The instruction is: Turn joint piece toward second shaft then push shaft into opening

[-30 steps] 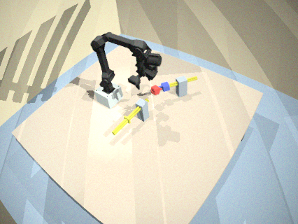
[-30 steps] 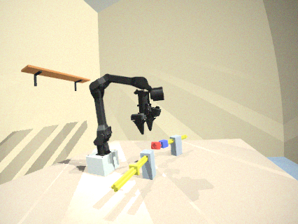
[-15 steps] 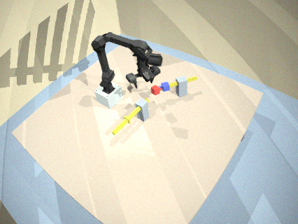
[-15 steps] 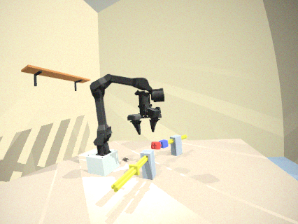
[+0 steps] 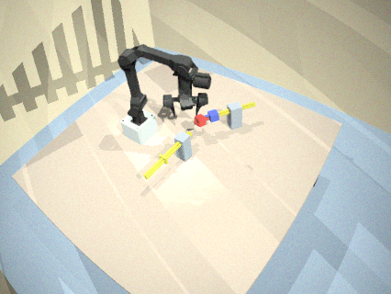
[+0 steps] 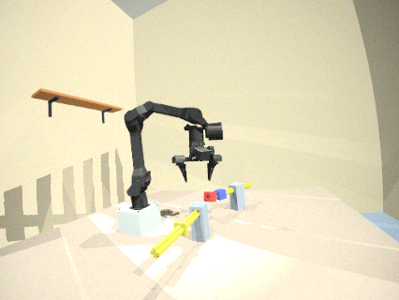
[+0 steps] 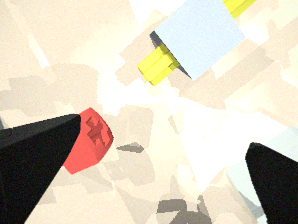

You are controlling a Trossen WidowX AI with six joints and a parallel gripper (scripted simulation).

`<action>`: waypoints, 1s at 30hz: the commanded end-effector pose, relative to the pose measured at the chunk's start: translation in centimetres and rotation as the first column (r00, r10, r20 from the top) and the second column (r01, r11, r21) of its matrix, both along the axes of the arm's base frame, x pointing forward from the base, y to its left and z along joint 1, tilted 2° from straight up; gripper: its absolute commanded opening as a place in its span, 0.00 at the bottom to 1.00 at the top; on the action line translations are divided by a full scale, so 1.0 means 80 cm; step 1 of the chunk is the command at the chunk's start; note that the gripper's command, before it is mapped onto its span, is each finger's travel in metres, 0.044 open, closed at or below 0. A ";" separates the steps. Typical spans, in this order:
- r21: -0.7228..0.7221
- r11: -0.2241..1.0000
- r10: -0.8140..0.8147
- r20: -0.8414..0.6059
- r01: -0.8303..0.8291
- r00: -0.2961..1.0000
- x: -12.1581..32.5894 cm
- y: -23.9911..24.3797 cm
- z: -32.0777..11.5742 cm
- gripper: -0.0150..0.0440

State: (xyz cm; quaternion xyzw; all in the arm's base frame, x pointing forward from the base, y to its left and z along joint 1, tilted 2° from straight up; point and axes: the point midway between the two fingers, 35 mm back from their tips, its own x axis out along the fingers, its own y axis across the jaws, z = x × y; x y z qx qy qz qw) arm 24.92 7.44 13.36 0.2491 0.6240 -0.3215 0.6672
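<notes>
My gripper (image 5: 185,115) (image 6: 198,180) (image 7: 164,136) is open and empty, pointing down above the joint. The red joint piece (image 5: 200,120) (image 6: 210,196) (image 7: 89,152) is partly behind one finger in the wrist view; its cross-shaped opening roughly faces the second shaft's end, but exact alignment cannot be told. A blue hinge piece (image 5: 213,116) (image 6: 220,194) links it to the fixed yellow shaft (image 5: 248,106) (image 6: 248,186) in its grey block (image 5: 235,117) (image 6: 237,197). The second yellow shaft (image 5: 153,170) (image 6: 164,245) (image 7: 155,67) pokes slightly through its block (image 5: 184,147) (image 6: 200,225) (image 7: 200,35), apart from the red piece.
The arm's white base (image 5: 139,129) (image 6: 139,220) stands left of both blocks in the top and exterior views. A yellow crosspiece (image 5: 163,158) (image 6: 181,229) sticks out from the second shaft on the near side of its block. A wooden shelf (image 6: 75,100) hangs on the wall.
</notes>
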 end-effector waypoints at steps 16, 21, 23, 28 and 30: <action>-0.037 0.869 -0.490 0.084 0.494 0.868 0.001 0.002 -0.008 1.00; -0.036 0.793 -0.601 0.113 0.608 0.791 0.001 0.003 -0.010 1.00; -0.034 0.759 -0.643 0.126 0.651 0.756 0.001 0.003 -0.011 1.00; -0.025 0.667 -0.733 0.156 0.745 0.662 0.001 0.003 -0.013 1.00; -0.024 0.653 -0.745 0.161 0.757 0.648 0.001 0.003 -0.013 1.00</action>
